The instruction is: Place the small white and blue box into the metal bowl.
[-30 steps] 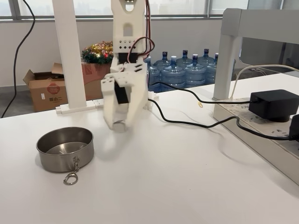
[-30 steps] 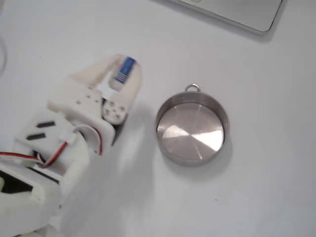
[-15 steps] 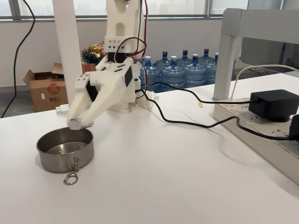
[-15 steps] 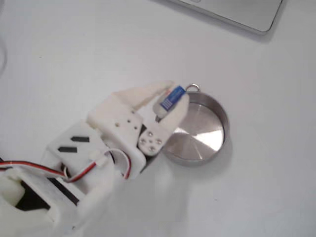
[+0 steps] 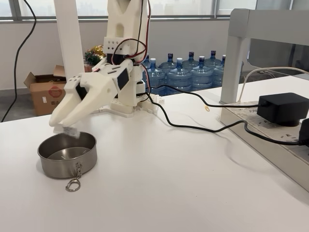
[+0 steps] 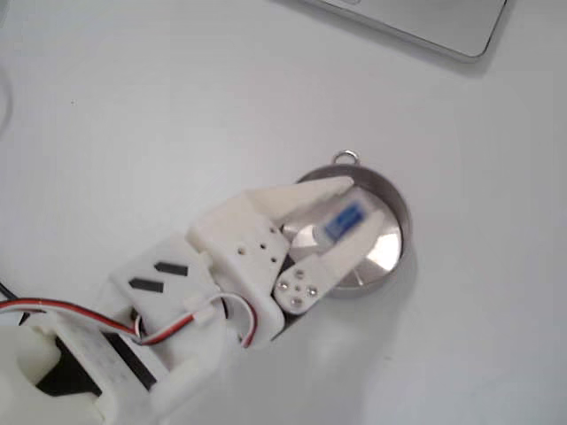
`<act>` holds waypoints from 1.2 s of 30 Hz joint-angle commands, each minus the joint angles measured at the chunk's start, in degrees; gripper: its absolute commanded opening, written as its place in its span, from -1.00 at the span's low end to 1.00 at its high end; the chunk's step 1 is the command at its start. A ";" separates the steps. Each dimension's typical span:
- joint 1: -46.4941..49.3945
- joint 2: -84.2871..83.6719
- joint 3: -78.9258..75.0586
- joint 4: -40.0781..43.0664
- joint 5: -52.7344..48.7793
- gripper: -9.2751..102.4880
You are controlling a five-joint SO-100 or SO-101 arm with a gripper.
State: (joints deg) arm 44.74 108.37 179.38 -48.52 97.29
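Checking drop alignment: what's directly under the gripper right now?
The metal bowl: the gripper hangs over it, apparently releasing the box. The fingers hide part of the bowl's floor.

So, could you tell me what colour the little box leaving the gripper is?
White with a blue side, clearest on the small box in the fixed view from above.

No legible text anywhere. Cardboard carton [image 5: 47,92] on floor carries red round logo, characters too small to read. Print on small white and blue box [image 6: 344,219] blurred, unreadable. Water bottles' [image 5: 190,70] labels indistinct.
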 commanded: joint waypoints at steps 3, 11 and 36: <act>-0.53 1.41 0.97 -0.62 -0.62 -0.55; -8.35 1.49 0.97 -0.62 -4.57 -0.63; -31.46 26.46 1.41 0.26 -84.73 -0.93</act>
State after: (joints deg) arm 17.40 129.46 179.30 -48.52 24.70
